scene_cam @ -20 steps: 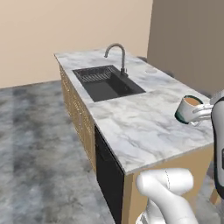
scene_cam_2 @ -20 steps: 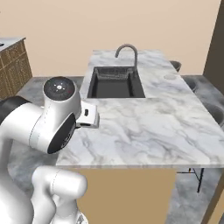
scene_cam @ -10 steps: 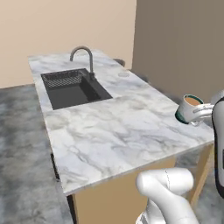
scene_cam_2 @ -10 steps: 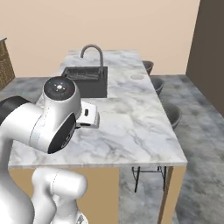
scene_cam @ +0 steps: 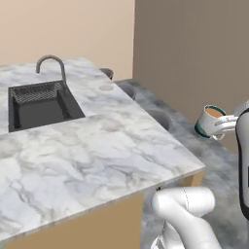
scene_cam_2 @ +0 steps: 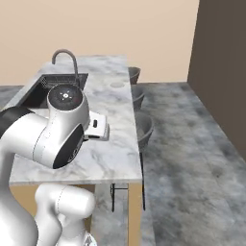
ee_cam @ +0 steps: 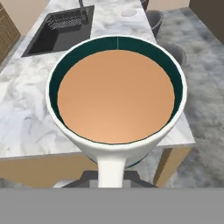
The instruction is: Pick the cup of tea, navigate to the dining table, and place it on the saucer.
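Glossy white rounded arm (scene_cam_2: 53,139) segments, dark joint bands, a round black cap with fine markings.

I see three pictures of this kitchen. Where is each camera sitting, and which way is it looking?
Left base view: rides on the base behind the arm to its left, looking forward and down over the dining table with its sink; the white arm rises at lower right, holding the cup of tea.
Right base view: behind the arm to its right, facing along the table's edge and stools; the arm's big joint shows at lower left.
Hand view: on the hand, looking into the cup.
Shared: both base views show the table, faucet and saucer.
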Available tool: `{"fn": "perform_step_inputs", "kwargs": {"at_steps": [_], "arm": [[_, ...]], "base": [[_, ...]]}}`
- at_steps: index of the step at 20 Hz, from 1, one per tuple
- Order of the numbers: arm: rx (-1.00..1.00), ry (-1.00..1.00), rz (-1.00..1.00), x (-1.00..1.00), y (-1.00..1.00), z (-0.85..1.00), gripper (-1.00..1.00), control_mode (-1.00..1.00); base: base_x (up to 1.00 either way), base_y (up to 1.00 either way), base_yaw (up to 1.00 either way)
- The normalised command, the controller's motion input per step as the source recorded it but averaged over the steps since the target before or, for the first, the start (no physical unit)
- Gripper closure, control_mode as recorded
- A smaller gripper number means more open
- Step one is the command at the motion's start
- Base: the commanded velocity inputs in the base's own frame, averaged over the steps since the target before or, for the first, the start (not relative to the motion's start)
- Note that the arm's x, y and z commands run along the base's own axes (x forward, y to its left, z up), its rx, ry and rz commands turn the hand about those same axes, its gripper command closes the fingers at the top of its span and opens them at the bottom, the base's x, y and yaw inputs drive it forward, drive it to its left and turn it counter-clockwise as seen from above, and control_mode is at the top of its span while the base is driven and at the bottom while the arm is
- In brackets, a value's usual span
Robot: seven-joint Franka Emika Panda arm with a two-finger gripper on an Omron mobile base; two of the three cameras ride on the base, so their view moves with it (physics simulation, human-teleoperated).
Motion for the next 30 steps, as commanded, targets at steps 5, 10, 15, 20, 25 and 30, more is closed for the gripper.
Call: {"fn": "perform_step_inputs", "kwargs": {"at_steps": [5, 10, 15, 20, 25, 30], "arm": [[0.00, 0.00, 0.00, 0.00, 0.00, 0.00, 1.00, 1.00], [0.00, 0.00, 0.00, 0.00, 0.00, 0.00, 1.00, 1.00], [0.00, 0.00, 0.00, 0.00, 0.00, 0.00, 1.00, 1.00], [0.00, 0.00, 0.00, 0.00, 0.00, 0.00, 1.00, 1.00], [0.00, 0.00, 0.00, 0.00, 0.00, 0.00, 1.00, 1.00], [0.00, 0.00, 0.00, 0.00, 0.00, 0.00, 1.00, 1.00]], "base": [[0.15, -0.86, 0.00], [0.16, -0.89, 0.00], [0.18, -0.89, 0.00], [0.24, -0.86, 0.00], [0.40, -0.74, 0.05], [0.58, -0.64, 0.19]]}}
